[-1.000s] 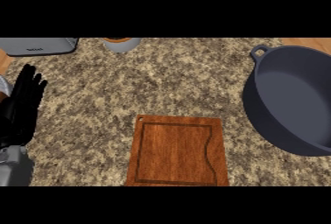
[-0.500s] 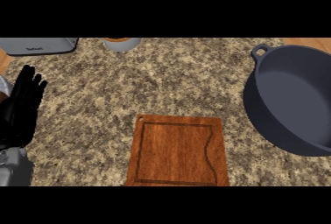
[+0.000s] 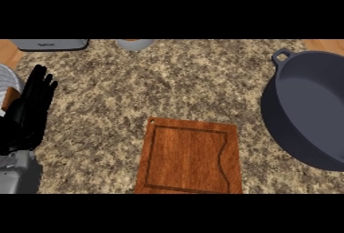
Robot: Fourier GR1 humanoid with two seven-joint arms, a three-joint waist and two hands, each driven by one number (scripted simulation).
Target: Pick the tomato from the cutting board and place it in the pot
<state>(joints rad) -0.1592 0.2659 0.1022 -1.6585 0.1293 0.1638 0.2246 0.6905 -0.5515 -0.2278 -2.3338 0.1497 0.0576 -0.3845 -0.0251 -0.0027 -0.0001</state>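
Speckled granite worktop (image 3: 134, 100) spreads below me. Nearest, at the lower edge, lies the wooden cutting board (image 3: 189, 157), its surface bare; I cannot see the tomato anywhere. At the left edge my left hand (image 3: 28, 113) rests with fingers straight and pointing up, holding nothing. At the right sits the dark grey pot (image 3: 312, 107), partly cut off by the edge. Farthest back, a grey appliance (image 3: 50, 44) and a small cup (image 3: 134, 44) show.
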